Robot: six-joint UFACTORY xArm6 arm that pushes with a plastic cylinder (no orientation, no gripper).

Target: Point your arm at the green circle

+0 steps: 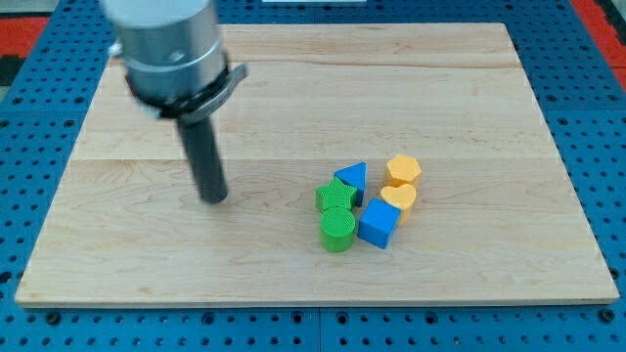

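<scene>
The green circle is a short green cylinder at the lower middle of the wooden board. It touches a green star-shaped block just above it and a blue cube on its right. My tip rests on the board well to the view's left of the green circle, slightly higher in the view, apart from all blocks. The dark rod hangs from a grey cylindrical arm end at the view's top left.
A blue triangle block, a yellow hexagon block and a yellow heart-shaped block are packed in the same cluster, above and right of the green circle. A blue pegboard table surrounds the board.
</scene>
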